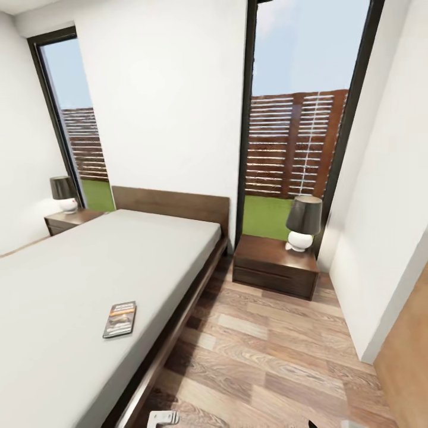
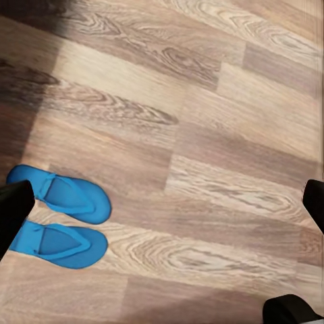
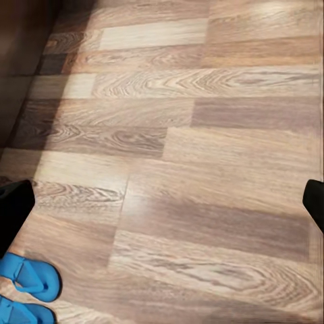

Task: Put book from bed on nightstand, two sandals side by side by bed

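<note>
The book (image 1: pixel 119 319) lies flat on the light-grey mattress of the bed (image 1: pixel 89 267), near its right edge. A dark nightstand (image 1: pixel 274 267) stands right of the bed, and a second nightstand (image 1: pixel 68 220) stands at its far left corner. Two blue sandals (image 2: pixel 64 194) (image 2: pixel 57 244) lie side by side on the plank floor, touching or nearly so. The left gripper (image 2: pixel 162 206) hangs open above the floor to one side of them, holding nothing. The right gripper (image 3: pixel 162 206) is open too, with the sandals (image 3: pixel 30 274) at the edge of its view.
Each nightstand carries a lamp (image 1: pixel 303 223) with a dark shade. Tall windows flank the headboard. A white wall (image 1: pixel 386 238) and a wooden panel (image 1: pixel 410 356) close off the right side. Bare plank floor (image 1: pixel 267 356) runs between the bed and that wall.
</note>
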Controlling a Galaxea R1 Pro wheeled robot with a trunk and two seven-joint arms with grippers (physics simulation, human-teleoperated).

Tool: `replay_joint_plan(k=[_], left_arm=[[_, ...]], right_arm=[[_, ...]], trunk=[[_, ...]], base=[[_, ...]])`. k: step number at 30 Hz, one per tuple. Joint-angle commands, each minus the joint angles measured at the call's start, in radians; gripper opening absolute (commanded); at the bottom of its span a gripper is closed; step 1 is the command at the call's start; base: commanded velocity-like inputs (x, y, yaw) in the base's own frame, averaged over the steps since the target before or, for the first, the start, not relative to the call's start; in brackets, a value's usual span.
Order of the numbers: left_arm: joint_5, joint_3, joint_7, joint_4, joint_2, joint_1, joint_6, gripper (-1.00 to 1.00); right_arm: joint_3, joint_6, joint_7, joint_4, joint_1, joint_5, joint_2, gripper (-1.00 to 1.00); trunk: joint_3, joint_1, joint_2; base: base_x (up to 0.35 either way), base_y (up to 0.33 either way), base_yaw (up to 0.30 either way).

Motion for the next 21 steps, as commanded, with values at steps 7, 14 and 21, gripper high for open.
replay_joint_plan(k=[7,14,21], left_arm=[[-0.009,0.008,-0.003,-0.001,0.000,0.000,-0.002,1.00],[-0.009,0.008,-0.003,-0.001,0.000,0.000,-0.002,1.00],[-0.009,0.008,-0.003,-0.001,0.000,0.000,-0.002,1.00]], right_arm=[[0.008,-0.003,0.004,0.002,-0.001,-0.010,0.000,1.00],[0.008,-0.003,0.004,0.002,-0.001,-0.010,0.000,1.00],[0.008,-0.003,0.004,0.002,-0.001,-0.010,0.000,1.00]], trunk=[[-0.001,0.000,-0.001],[-0.001,0.000,-0.001],[-0.001,0.000,-0.001]], base=[[0.000,0.000,-0.285],[0.000,0.000,-0.278],[0.000,0.000,-0.259]])
